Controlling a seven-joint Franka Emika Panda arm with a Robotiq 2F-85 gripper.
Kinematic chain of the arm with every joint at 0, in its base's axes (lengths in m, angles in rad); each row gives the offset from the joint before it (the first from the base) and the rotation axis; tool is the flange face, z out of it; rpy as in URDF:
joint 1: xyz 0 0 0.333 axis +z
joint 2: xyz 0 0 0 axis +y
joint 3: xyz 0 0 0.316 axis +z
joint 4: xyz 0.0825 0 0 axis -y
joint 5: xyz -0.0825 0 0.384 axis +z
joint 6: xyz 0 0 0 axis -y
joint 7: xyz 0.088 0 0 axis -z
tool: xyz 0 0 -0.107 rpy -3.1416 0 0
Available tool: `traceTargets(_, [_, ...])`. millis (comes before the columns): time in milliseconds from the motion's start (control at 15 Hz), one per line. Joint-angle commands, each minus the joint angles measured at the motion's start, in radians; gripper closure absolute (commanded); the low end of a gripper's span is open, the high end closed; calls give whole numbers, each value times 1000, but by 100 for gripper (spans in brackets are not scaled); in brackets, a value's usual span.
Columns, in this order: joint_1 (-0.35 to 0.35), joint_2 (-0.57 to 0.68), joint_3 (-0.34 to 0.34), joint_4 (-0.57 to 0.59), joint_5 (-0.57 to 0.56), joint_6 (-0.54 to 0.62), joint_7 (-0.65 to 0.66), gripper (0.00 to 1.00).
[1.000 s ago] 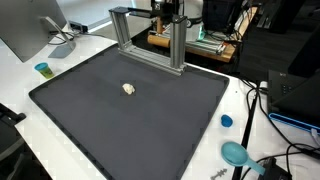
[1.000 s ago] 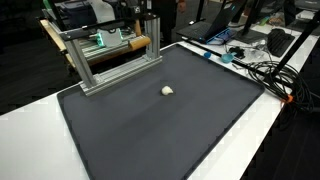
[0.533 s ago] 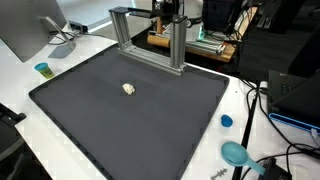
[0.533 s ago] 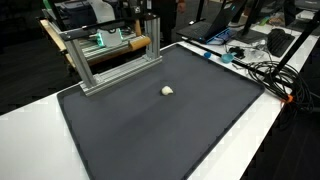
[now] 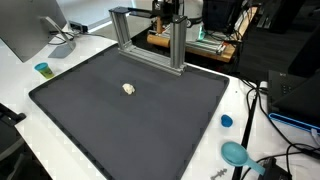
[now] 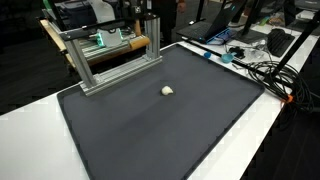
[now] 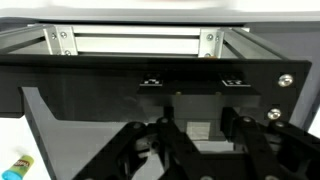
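Dark mat (image 5: 150, 125) covers most of white desk (image 6: 25, 125). Small pale lump (image 5: 128, 89) lies alone on mat. Teal cup (image 5: 42, 69) stands off mat edge, near monitor (image 5: 30, 25). Blue cap (image 5: 226, 121) and teal dish (image 5: 236, 153) sit on desk beside cables (image 5: 262, 100).

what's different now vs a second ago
Nothing visibly moved. The lump lies on the same spot of the mat, and the frame stands as before at the mat's far edge. The end effector, up by the frame, is about half open, with something held in it.
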Motion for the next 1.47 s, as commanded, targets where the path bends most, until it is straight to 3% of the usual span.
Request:
traceTargets(0, [0,-4,-1,14,23,-27,35,78])
traceTargets(267, [-42,42,12,62,6,47,133,78])
traceTargets(733, [-113,345,71,306,-76,171,249,78])
traceTargets(1000, [-95,499,128,448,-159,127,355,78])
traceTargets(1200, [-11,477,112,490,-70,1,269,78])
traceTargets(1267, [-29,500,97,442,-113,92,307,53])
traceTargets(1400, [1,496,103,471,-101,35,302,53])
